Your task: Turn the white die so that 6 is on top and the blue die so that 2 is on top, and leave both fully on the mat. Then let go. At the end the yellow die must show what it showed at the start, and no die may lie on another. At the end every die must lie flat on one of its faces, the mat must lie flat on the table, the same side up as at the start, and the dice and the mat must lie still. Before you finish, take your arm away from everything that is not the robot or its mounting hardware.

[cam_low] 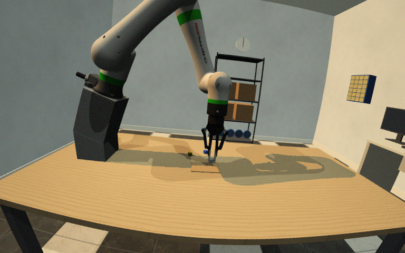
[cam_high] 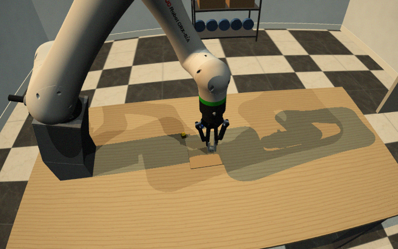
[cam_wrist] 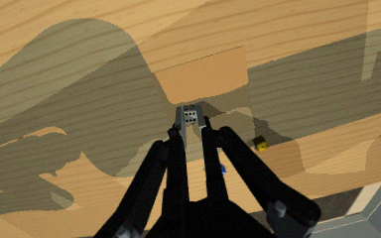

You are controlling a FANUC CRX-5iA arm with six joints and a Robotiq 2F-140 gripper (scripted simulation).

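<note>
My gripper [cam_high: 211,148] [cam_low: 212,160] [cam_wrist: 190,112] points down, shut on the white die [cam_high: 211,147] [cam_wrist: 190,116]. The die's face towards the wrist camera seems to show two rows of three pips. It is low over the tan mat [cam_high: 204,162] [cam_low: 205,168] [cam_wrist: 203,76]; whether it touches is unclear. The blue die [cam_low: 205,151] [cam_wrist: 223,170] lies behind the gripper, apparently past the mat's far edge, mostly hidden by a finger in the wrist view. The yellow die [cam_high: 183,135] [cam_low: 190,154] [cam_wrist: 260,144] lies just outside the mat's far left corner. Their top numbers are unreadable.
The robot's dark pedestal [cam_high: 62,147] [cam_low: 95,128] stands at the table's left. Arm shadows cross the wooden table [cam_high: 175,211] [cam_low: 179,202] and part of the mat, making its far edge hard to see. A shelf rack [cam_low: 240,101] stands behind the table.
</note>
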